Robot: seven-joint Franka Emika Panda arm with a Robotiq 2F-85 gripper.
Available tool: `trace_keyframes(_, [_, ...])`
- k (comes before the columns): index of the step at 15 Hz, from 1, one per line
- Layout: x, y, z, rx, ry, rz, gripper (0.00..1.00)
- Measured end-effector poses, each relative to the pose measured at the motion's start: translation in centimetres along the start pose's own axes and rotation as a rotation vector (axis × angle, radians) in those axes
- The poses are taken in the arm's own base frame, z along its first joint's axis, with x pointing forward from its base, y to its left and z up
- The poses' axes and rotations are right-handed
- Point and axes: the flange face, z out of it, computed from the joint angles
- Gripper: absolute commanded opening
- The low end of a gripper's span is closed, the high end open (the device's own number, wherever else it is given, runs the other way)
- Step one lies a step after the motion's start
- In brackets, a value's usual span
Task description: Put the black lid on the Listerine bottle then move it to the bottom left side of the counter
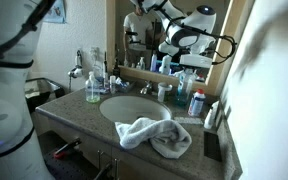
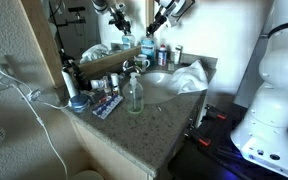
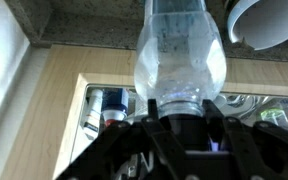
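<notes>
Since your end effector (image 3: 180, 130) is pinched about half shut on the neck of the Listerine bottle (image 3: 180, 55), w/ the body pointing down at the back of the speckled stone desk (image 3: 84, 20) by the white sink (image 3: 269, 20), expect weight: big, prob. heavy w/ liquid, slick clear plastic, rounded shoulders. Rigid ribbed neck = best hold; walls prob. flex.

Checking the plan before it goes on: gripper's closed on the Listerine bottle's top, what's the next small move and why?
Probably lift straight up a little: the gripper grips the Listerine bottle at its top, and other containers stand close beside it.
</notes>
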Motion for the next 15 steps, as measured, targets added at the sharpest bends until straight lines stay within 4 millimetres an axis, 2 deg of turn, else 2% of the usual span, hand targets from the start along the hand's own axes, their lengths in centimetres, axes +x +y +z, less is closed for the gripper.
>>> trace_keyframes(6, [1.5, 0.5, -3.2, -0.058, 0.045, 0.056, 0.23])
trace_keyframes(10, [2.9, 0.3, -5.6, -0.122, 0.011, 0.063, 0.23])
trace_keyframes(15, [5.0, -1.7, -9.0, -0.216, -0.063, 0.040, 0.23])
